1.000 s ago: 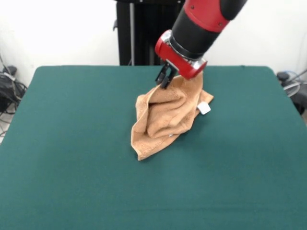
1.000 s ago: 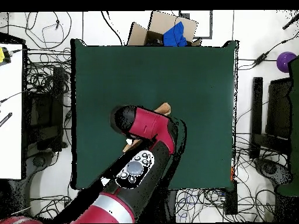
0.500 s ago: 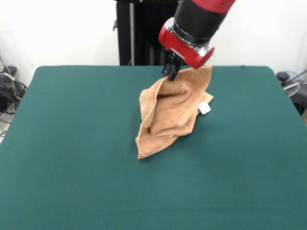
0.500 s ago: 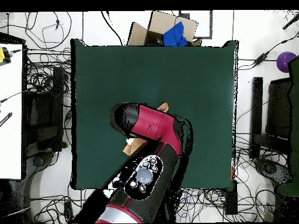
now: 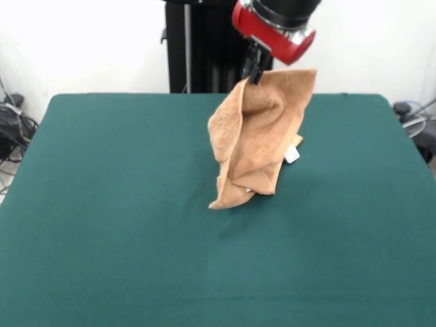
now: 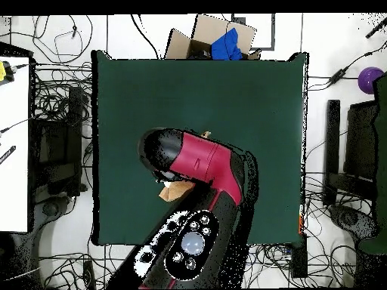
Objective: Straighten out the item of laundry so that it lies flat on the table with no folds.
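- The red and black arm [image 5: 276, 20] comes down over the far middle of the green desk [image 5: 102, 225], and its gripper [image 5: 253, 68] sits above the desk's far edge in the front view.
- The jaws are pinched shut on the top edge of the orange-tan towel [image 5: 255, 139], near its upper left corner.
- The towel hangs from that grip in loose vertical folds — most of it is off the surface, and only its lowest bunched corner and the part by the white tag touch the desk.
- That lower corner rests a little right of the desk's middle, toward the far half.
- A small white tag [image 5: 292, 154] shows at the towel's right edge, about halfway down the hanging cloth.
- The towel's top right corner stands up beside the gripper's red collar, apart from the jaws.
- In the overhead view the arm [image 6: 198, 162] covers almost all of the cloth — only a small tan piece of the towel [image 6: 172, 191] shows beside it, over the desk [image 6: 249, 98].
- Past the desk's far edge in that view lies a cardboard box [image 6: 189, 39] with something blue [image 6: 227, 45] in it, among cables on the floor.
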Controlling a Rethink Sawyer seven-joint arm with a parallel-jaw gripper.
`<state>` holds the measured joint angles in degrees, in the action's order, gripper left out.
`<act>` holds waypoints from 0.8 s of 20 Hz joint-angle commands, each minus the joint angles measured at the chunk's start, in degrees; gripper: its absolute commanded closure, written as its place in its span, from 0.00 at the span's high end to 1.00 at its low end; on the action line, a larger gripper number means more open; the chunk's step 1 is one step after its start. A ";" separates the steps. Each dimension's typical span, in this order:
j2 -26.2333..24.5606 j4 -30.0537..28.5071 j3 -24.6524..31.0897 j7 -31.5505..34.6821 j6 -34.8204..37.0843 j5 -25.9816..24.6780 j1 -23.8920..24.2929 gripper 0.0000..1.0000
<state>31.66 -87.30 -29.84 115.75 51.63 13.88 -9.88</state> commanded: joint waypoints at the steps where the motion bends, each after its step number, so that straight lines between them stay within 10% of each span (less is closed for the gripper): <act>1: 2.70 1.37 7.65 -2.13 8.21 -3.77 1.44 0.00; 16: 6.73 3.89 9.33 -3.30 16.28 -7.25 3.53 0.00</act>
<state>36.57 -84.11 -26.88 115.75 60.73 9.22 -7.90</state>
